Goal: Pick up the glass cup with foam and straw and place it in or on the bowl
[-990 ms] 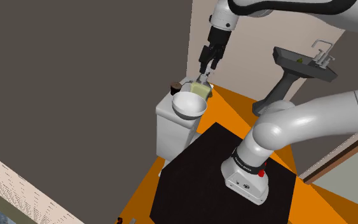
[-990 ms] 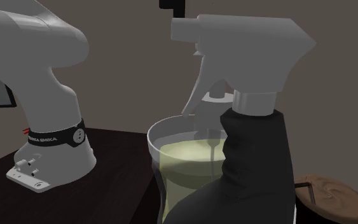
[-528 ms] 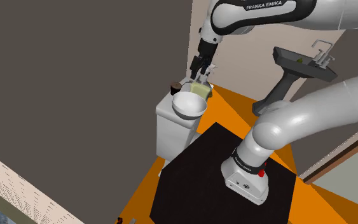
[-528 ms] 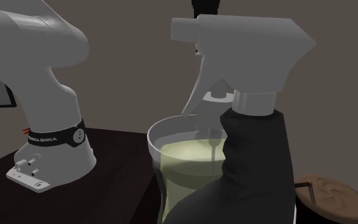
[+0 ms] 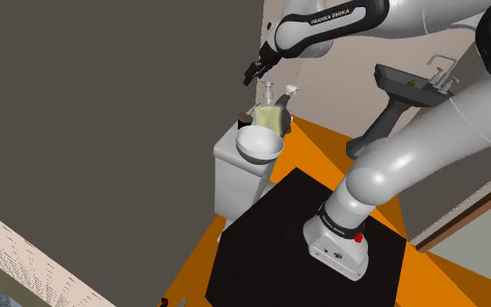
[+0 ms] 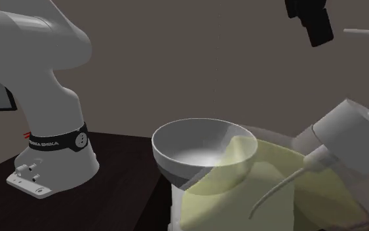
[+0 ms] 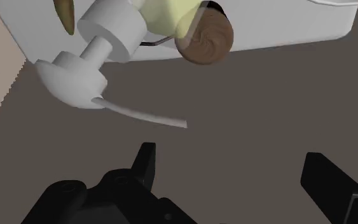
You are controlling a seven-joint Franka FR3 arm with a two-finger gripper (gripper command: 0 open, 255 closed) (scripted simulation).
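Note:
The cup, topped with brown foam (image 7: 204, 41) and holding a thin straw (image 7: 153, 43), stands on a white cabinet top (image 7: 285, 25) beside a yellowish pump bottle (image 7: 85, 57). From the shoulder it is a small dark cup (image 5: 243, 119) just behind the white bowl (image 5: 260, 144). My gripper (image 5: 253, 73) hangs open and empty above the cup. Its two black fingers stand wide apart in the wrist view (image 7: 234, 175), well short of the cup. The bowl (image 6: 202, 147) is also close up in the second exterior view, with one black finger (image 6: 315, 26) high above it.
A yellowish pump bottle (image 6: 274, 190) leans against the bowl, its white head (image 6: 347, 131) to the second exterior view's right. A yellowish bottle (image 5: 268, 116) and a white spray head (image 5: 289, 92) crowd the cabinet (image 5: 235, 174). A dark wall is close behind. My stand (image 5: 304, 253) is black, the floor orange.
My gripper rose and swung to the shoulder view's left, away from the bottles. In the second exterior view the dark spray bottle in front is gone and a yellowish pump bottle leans there.

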